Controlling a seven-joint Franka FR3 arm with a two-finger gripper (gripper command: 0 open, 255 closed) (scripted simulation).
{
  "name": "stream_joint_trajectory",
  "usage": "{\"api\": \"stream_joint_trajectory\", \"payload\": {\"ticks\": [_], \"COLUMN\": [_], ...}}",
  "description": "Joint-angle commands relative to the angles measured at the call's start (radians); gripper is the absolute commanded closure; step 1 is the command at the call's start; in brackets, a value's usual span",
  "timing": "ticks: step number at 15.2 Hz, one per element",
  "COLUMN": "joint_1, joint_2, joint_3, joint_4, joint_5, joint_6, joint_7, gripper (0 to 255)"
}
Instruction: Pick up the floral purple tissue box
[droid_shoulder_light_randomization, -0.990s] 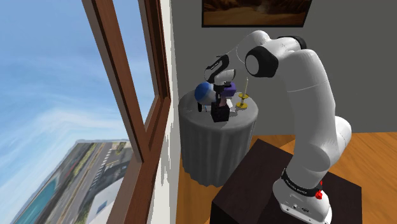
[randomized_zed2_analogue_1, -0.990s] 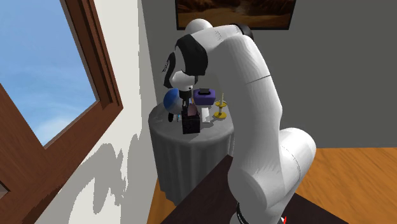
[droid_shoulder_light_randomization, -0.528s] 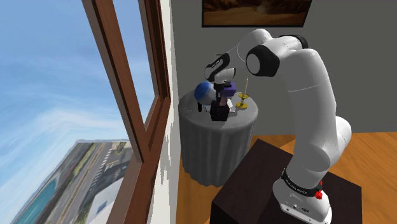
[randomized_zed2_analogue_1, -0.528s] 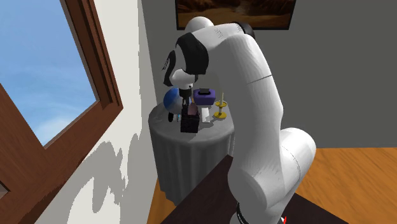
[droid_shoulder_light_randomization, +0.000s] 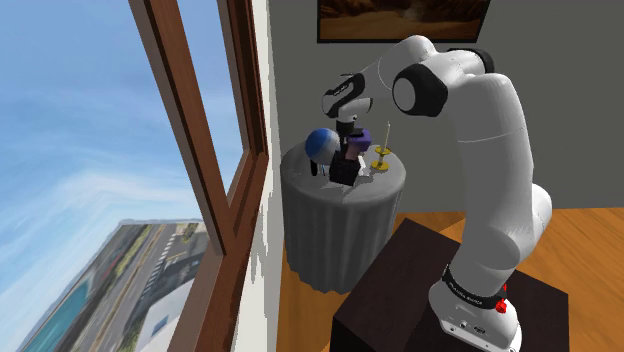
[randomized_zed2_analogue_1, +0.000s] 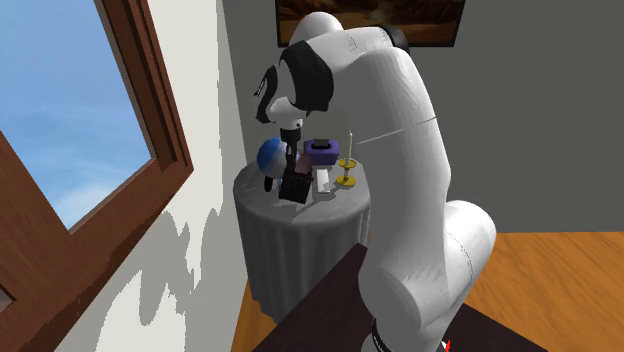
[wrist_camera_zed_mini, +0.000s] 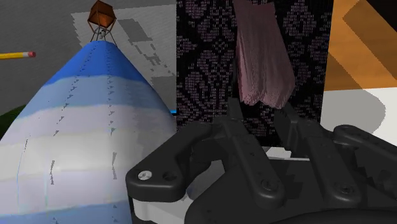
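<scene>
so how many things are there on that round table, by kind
boxes: 2 (dark purple patterned tissue box, lighter purple box)
blue and white striped balloon-shaped ornament: 1
yellow candlestick with a candle: 1
yellow pencil: 1
small white thing that I cannot identify: 1
dark green thing that I cannot identify: 1
total: at least 7

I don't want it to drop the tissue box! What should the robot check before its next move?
1. Right thing grabbed: ok, the gripper is on the dark flowery tissue box.
2. Jaws shut on it: ok.
3. Box level: not ok, it tilts in the second exterior view.
4. Box off the table: cannot tell.
5. Blue and white toy out of the way: not ok, right beside the box.
6. Candlestick out of the way: ok, stands apart.
</scene>
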Motion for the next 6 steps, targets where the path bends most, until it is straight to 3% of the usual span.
{"api": "stream_joint_trajectory", "payload": {"ticks": [1, 6], "joint_1": [0.002, 0.005], "joint_2": [-0.014, -0.034], "joint_3": [-0.003, -0.008], "joint_4": [0.007, 0.021], "joint_5": [-0.005, -0.014], "joint_6": [-0.019, -0.052], "joint_7": [0.004, 0.009], "gripper": [255, 255]}}
